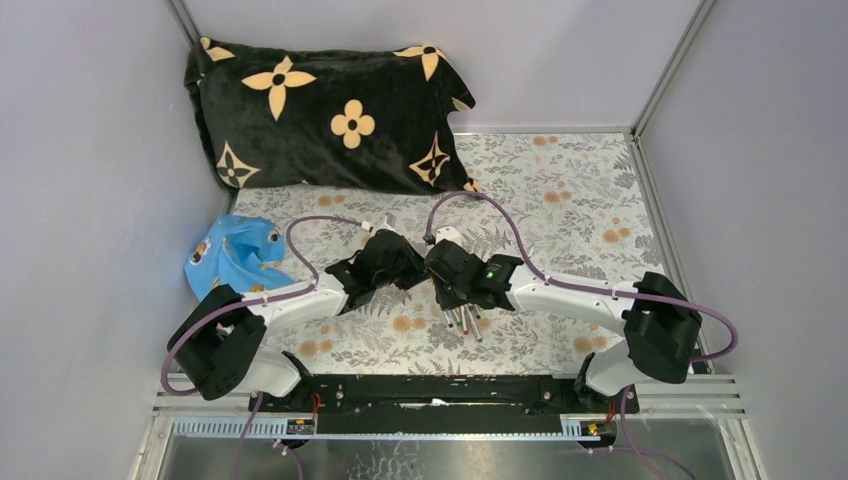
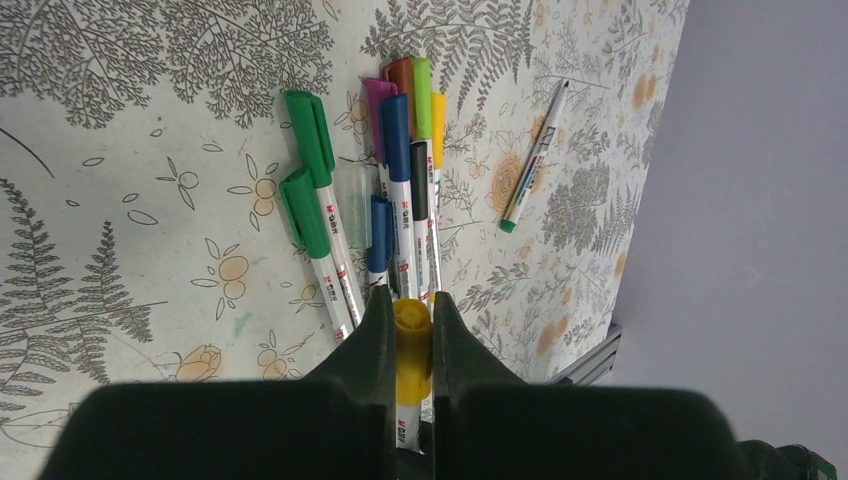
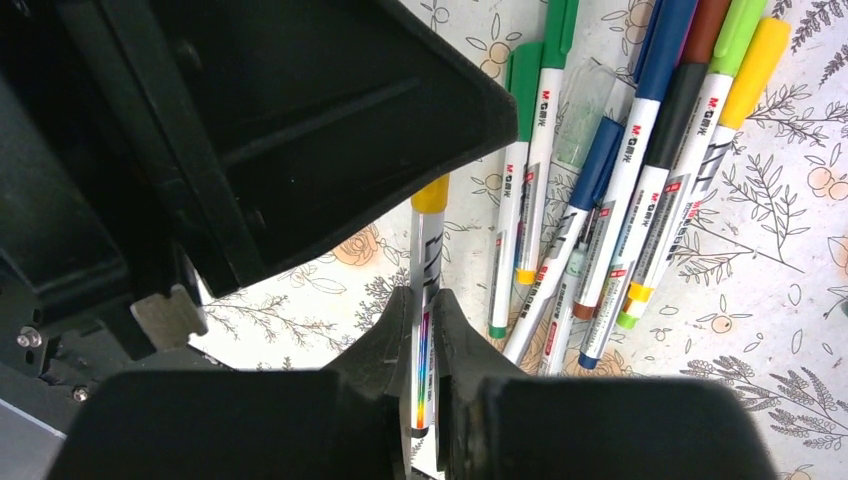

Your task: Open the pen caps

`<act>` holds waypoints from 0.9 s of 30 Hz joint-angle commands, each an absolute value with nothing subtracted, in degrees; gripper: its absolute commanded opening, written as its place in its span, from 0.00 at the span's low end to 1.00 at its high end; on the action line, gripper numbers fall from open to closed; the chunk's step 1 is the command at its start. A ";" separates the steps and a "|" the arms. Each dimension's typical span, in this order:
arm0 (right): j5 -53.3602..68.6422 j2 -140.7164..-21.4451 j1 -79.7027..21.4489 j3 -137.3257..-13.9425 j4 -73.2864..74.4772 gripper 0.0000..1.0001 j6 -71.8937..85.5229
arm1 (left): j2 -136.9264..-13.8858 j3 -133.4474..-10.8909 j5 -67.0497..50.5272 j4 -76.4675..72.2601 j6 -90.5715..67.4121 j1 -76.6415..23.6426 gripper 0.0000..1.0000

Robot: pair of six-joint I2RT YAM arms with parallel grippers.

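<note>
- The yellow cap is pinched between the two fingers of the left hand, which press on it from either side; it sits on the end of its pen and is held up off the worktop
- That pen has a white-grey barrel with a rainbow stripe, and it runs from the cap straight into the right hand, whose fingers are clamped on the barrel further down
- In the top view the two hands face each other tip to tip over the middle of the worktop, with the one pen bridging them
- Just beneath lies the heap of pens, touching and overlapping, barrels roughly parallel and all pointing the same way
- The caps on the heap appear to be in place: two green at one side, then purple, blue, brown-orange, light green, yellow and a dark one, with a shorter blue piece and a see-through piece among them
- A lone thin pen with a green end lies on the worktop, apart from the heap
- The worktop is covered with a pale cloth printed with grey leaves and orange flowers
- A black pillow with tan flower shapes rests at the far left corner
- A crumpled blue cloth lies against the left wall, near the left arm
</note>
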State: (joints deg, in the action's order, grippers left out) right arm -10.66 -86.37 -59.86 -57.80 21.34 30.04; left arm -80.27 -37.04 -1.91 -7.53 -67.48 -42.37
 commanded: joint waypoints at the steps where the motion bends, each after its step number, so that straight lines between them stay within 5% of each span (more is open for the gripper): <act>1: -11.60 -87.51 -61.08 -60.98 19.79 0.13 30.44 | -77.62 -36.25 -0.20 -10.02 -69.08 -42.92 0.00; 9: -12.32 -89.65 -61.26 -61.37 18.83 0.14 30.52 | -75.33 -35.59 -0.20 -10.07 -71.04 -43.03 0.00; 15: -12.37 -90.26 -61.26 -60.43 18.15 0.00 30.76 | -73.91 -35.81 -0.26 -9.71 -71.92 -43.01 0.00; 27: -10.70 -87.66 -62.77 -54.68 17.29 0.00 33.48 | -74.13 -38.79 4.93 -8.97 -77.13 -36.97 0.00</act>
State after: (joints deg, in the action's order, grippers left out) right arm -11.35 -88.66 -61.30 -57.87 15.18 30.68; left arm -74.54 -35.07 3.57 -2.39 -70.91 -39.97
